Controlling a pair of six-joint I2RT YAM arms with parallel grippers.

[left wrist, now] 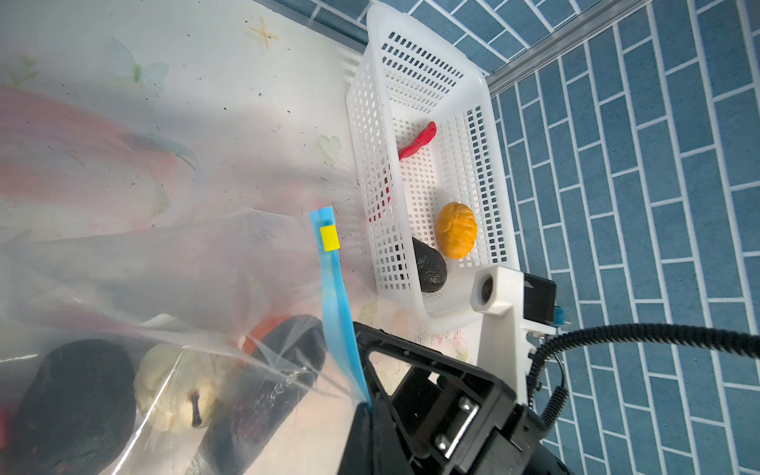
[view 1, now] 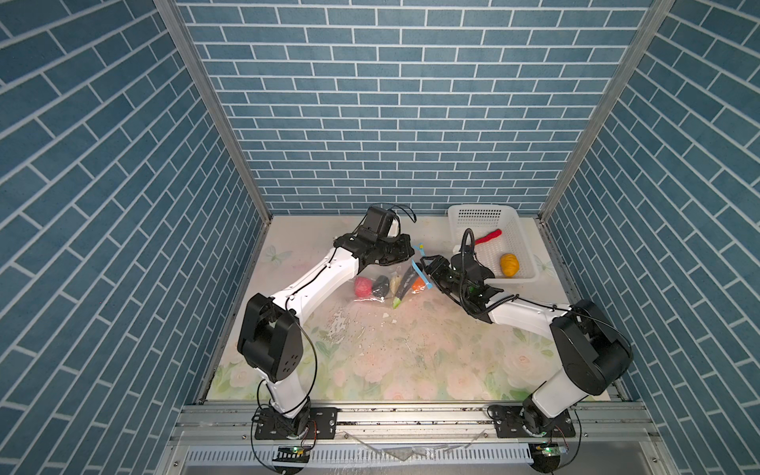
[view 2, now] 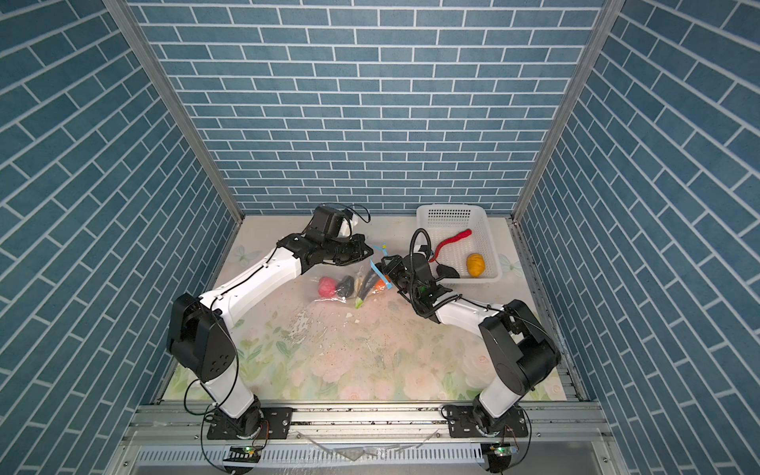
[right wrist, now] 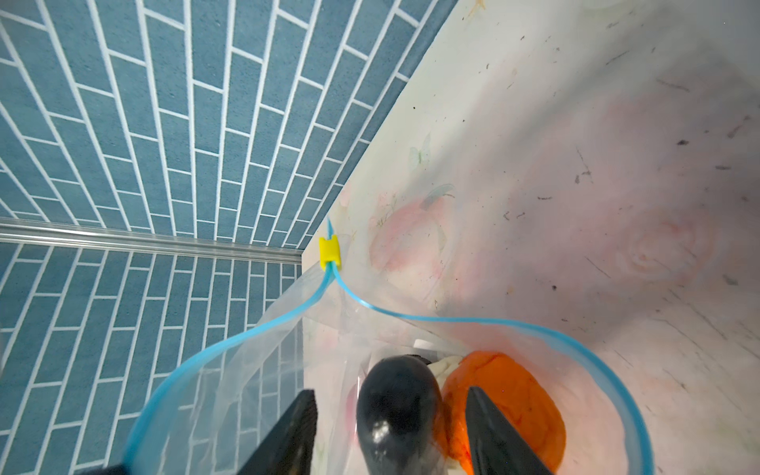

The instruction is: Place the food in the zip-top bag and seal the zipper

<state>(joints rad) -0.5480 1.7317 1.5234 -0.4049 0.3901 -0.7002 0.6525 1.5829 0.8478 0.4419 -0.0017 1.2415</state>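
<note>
Your right gripper (right wrist: 390, 392) holds its jaws apart around the dark eggplant (right wrist: 395, 415), inside the open zipper (right wrist: 411, 318) of the zip-top bag (right wrist: 255, 370), beside an orange lump (right wrist: 510, 407). Your left gripper (view 1: 407, 251), jaws together, pinches the bag's rim mid-table. The chili (left wrist: 419, 142), yellow-brown lump (left wrist: 456, 230) and black lump (left wrist: 429, 269) lie in the white basket (left wrist: 370, 123).

The table (view 1: 411, 362) has a cloth-like top with big pale pink flowers, green leaves and little butterflies printed on it. It looks a bit dirty, with small dark specks (right wrist: 682, 142) and some scratched, shiny spots near the middle. A white basket (view 1: 522, 230) full of little holes sits in the far right corner, close to the blue brick wall. A clear zip-top bag (view 1: 370, 297) rests on the table left of the basket, near it but not touching. Its bottom part lies on the top and its blue edge is lifted up. A few tiny white bits (view 1: 385, 315) lie just in front of the bag.
</note>
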